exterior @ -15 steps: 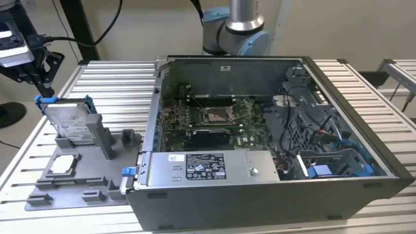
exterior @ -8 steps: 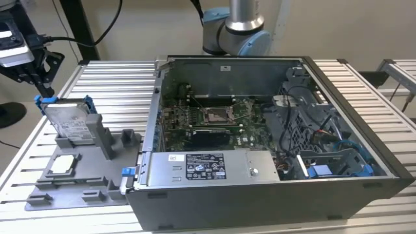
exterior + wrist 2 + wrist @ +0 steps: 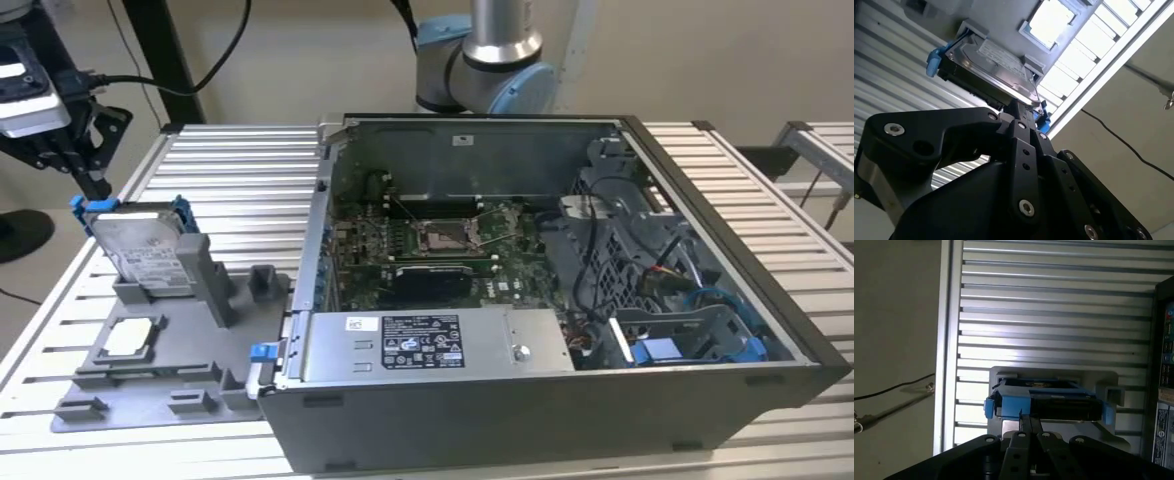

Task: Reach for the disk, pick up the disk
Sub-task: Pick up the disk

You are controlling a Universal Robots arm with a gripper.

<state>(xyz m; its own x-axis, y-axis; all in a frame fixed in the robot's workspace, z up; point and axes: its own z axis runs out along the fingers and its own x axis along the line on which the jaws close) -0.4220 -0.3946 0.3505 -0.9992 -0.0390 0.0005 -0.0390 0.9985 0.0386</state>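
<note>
The disk (image 3: 144, 250) stands upright in a slot of the grey holder (image 3: 187, 375) at the exterior view's left; it is silver with a white label and a blue frame. My black gripper (image 3: 98, 190) hangs just over its top corner, jaws drawn together to a point at the blue frame. In the second wrist view the gripper (image 3: 1023, 106) meets the edge of the disk (image 3: 994, 62). The first wrist view has the gripper (image 3: 1030, 419) at the near side of the disk (image 3: 1054, 400). The frame is not pinched.
A small white-topped square chip (image 3: 127, 338) lies on the holder in front of the disk. An open computer case (image 3: 534, 260) stands right beside the holder. The arm's base (image 3: 487, 60) is behind the case. Slatted metal table (image 3: 227, 170) surrounds them.
</note>
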